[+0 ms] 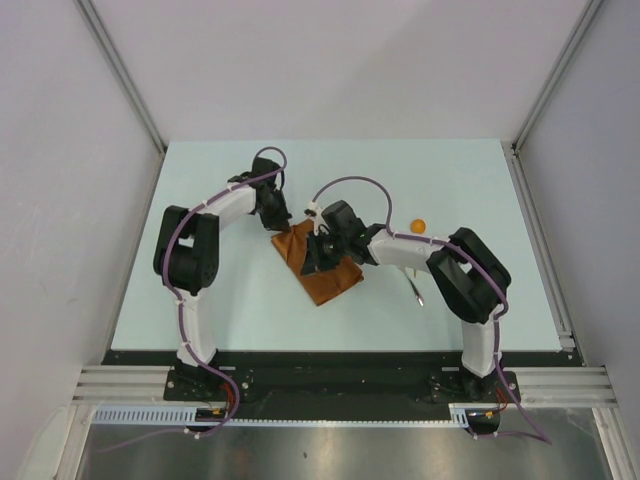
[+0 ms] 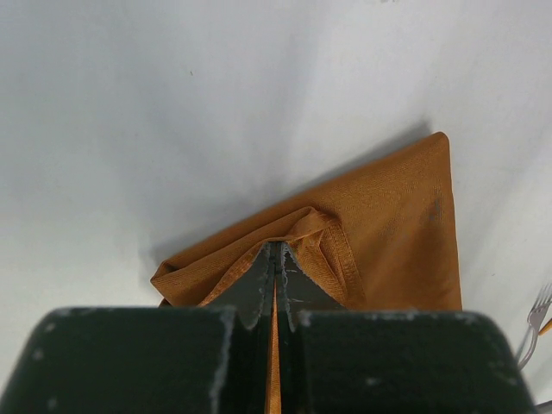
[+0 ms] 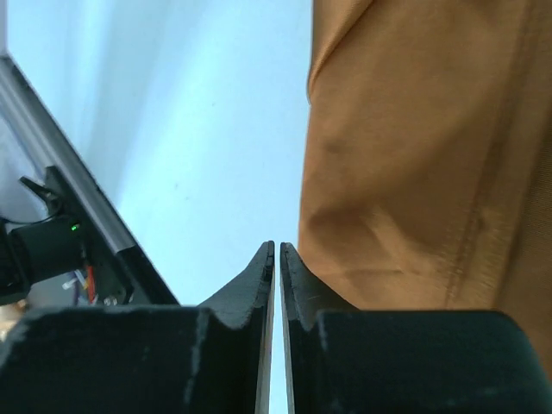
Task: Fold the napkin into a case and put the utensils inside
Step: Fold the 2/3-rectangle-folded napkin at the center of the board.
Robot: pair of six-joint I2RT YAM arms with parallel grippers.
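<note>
The rust-orange napkin (image 1: 325, 272) lies folded on the table between the two arms. My left gripper (image 1: 287, 228) is at its far corner, shut on the hem. In the left wrist view the cloth (image 2: 397, 224) bunches up at the left gripper (image 2: 276, 247), and a strip of it runs between the pads. My right gripper (image 1: 318, 256) is over the napkin's middle. In the right wrist view the right gripper (image 3: 277, 247) is open by a thin slit with nothing in it, and the napkin (image 3: 423, 155) lies just to its right. The spoon's orange bowl (image 1: 418, 227) and the fork (image 1: 413, 289) lie to the right.
Fork tines (image 2: 535, 315) show at the right edge of the left wrist view. The pale blue table (image 1: 200, 300) has a raised rail along its right side (image 1: 540, 240) and a dark front edge (image 1: 330, 357) by the arm bases.
</note>
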